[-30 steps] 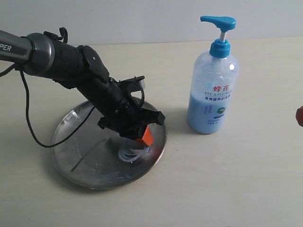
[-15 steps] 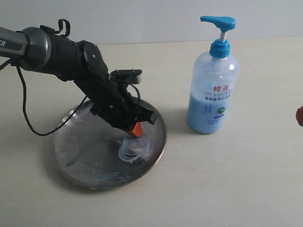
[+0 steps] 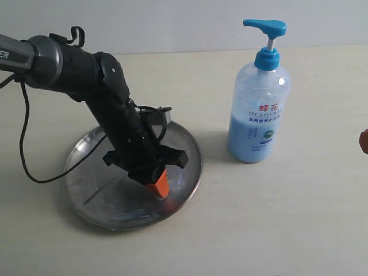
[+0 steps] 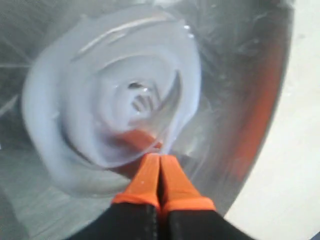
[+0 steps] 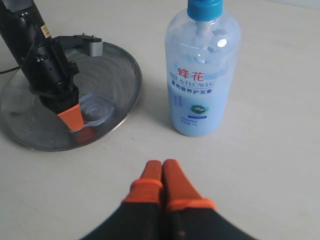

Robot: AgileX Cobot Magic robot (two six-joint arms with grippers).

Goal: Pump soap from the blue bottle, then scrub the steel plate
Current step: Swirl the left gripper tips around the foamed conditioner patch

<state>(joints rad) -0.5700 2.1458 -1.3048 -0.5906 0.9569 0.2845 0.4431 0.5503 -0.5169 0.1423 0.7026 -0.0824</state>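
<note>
The steel plate (image 3: 92,187) lies on the table at the left, also in the right wrist view (image 5: 117,65) and filling the left wrist view (image 4: 240,45). A whitish-blue swirl of soap (image 4: 65,125) is smeared in rings on its right part, also visible as soap (image 5: 97,107). My left gripper (image 3: 159,187) is shut with nothing in it, its orange tips (image 4: 160,159) pressed on the plate at the swirl's edge. The blue bottle (image 3: 257,112) stands upright right of the plate. My right gripper (image 5: 162,165) is shut and empty above bare table, short of the bottle (image 5: 200,75).
The left arm (image 3: 86,80) and its black cable (image 3: 26,149) cross above and beside the plate's left side. A small red object (image 3: 364,141) shows at the right edge of the exterior view. Beige table (image 3: 276,218) surrounds everything.
The left gripper has swept over the plate in a circling motion, moving from the swirl's upper side to its near edge. Bottle and right gripper stayed still.
</note>
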